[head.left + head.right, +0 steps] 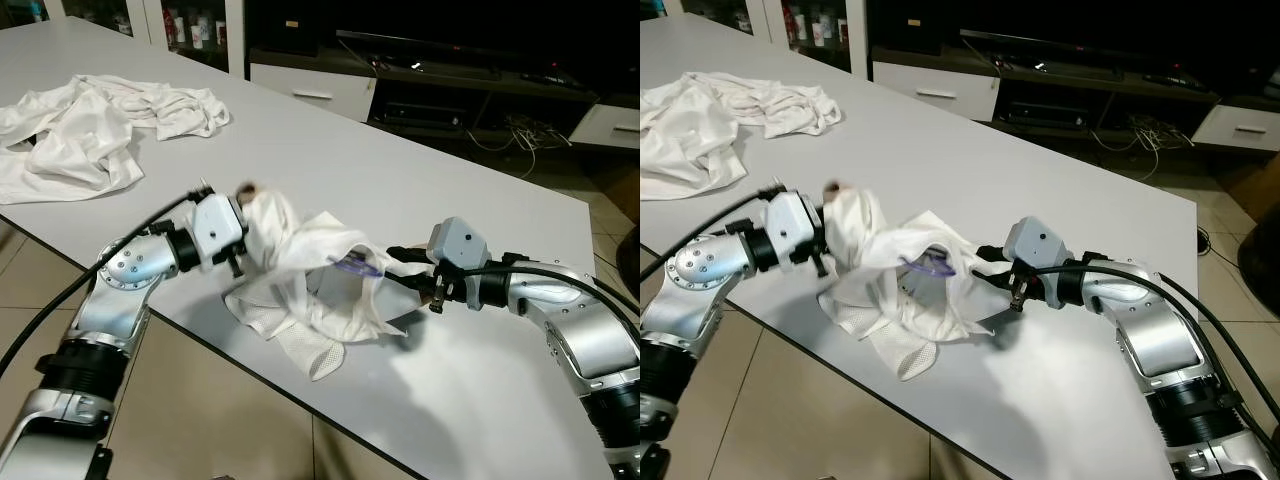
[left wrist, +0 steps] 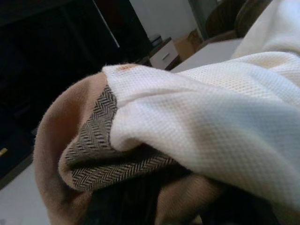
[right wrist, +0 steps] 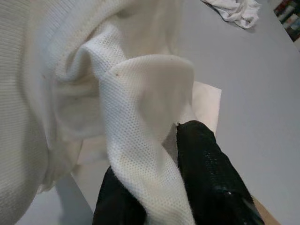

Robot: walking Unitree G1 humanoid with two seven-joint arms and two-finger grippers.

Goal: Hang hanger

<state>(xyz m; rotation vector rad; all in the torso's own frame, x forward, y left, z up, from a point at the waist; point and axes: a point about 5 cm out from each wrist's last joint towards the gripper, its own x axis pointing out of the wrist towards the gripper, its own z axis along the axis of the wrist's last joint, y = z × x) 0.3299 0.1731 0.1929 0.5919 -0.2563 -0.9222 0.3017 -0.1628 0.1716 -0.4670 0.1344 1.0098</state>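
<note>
So I've got the white shirt [image 1: 310, 285] bunched up at the near edge of the table [image 1: 420, 200], one gripper on each side. My right gripper [image 3: 159, 197] has a fold of the mesh fabric between its open fingers [image 3: 208, 173]. My left gripper [image 1: 240, 240] is buried in the collar end, and I can't tell if it's actually clamped or not. The hanger [image 1: 357, 266] is a purple bit poking out of the shirt's opening, near the middle of the bundle. My guess for doing this well: pull the two sides apart gently so the opening stays wide and the hanger seats in the shoulders. Further back, near the far left corner, there's another pile of clothes [image 1: 90, 125].
</note>
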